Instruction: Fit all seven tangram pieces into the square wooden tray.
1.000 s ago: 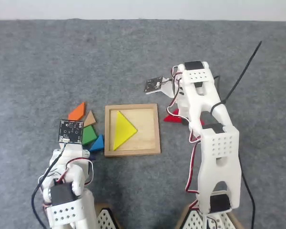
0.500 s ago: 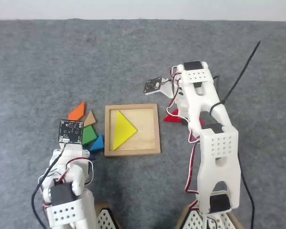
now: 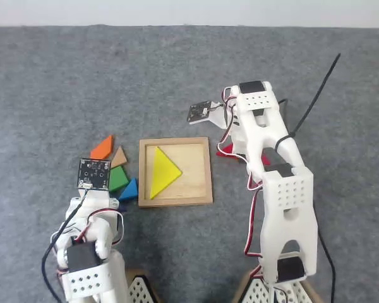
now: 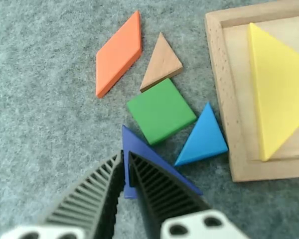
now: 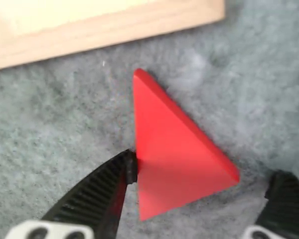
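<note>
The square wooden tray (image 3: pixel 175 197) lay on my worktop (image 3: pixel 63 82) with 1 yellow triangle (image 3: pixel 163 172) inside. My right hand (image 5: pixel 206 174) stood spread around the red triangle (image 5: pixel 174 149) beside it. My left hand (image 4: pixel 125 162), pressed together, hung over the dark blue triangle (image 4: pixel 133 142) on the tray's other side.

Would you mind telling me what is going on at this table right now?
Two robot arms are working on a tangram puzzle. The wooden tray holds one piece so far, the yellow triangle. The right end effector is open around the red triangle, which lies outside the tray. The left end effector is shut above the dark blue triangle, next to the green square, light blue triangle, tan triangle and orange parallelogram.
</note>
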{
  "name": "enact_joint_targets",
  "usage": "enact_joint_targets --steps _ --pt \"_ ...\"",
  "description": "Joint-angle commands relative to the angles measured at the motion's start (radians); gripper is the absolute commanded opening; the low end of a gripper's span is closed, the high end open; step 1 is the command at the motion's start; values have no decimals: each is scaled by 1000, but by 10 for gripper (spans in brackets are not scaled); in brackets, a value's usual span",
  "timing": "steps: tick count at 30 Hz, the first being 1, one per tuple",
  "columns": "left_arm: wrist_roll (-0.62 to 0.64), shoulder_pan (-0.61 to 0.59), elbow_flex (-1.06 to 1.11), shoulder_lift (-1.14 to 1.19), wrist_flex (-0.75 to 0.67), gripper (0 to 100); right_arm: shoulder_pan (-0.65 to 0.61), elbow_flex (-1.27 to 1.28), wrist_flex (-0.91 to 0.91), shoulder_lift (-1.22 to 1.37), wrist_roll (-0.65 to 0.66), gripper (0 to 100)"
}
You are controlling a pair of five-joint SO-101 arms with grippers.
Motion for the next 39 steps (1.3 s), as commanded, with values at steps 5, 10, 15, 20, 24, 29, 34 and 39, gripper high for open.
enact_joint_targets --steps 5,10,15,20,24,29,34,39 --pt "6 6 -8 -18 6 15 -27 -17 -10 -15 -38 314" --pt "6 6 -8 -18 6 15 -25 -18 1 -15 -40 229" --pt "6 6 -8 -18 6 15 -27 -34 4 -15 -94 201" --pt "6 6 -8 -18 6 15 -27 -129 70 -13 -147 185" --pt "6 6 -8 -18 6 15 -25 -199 119 -13 -181 176" --pt "6 6 -8 -18 6 15 -25 -249 151 -13 -215 176" --pt "6 6 -8 -18 6 15 -56 -328 209 -13 -287 176" --pt "6 6 -8 -18 6 15 -162 -365 211 -8 -453 176"
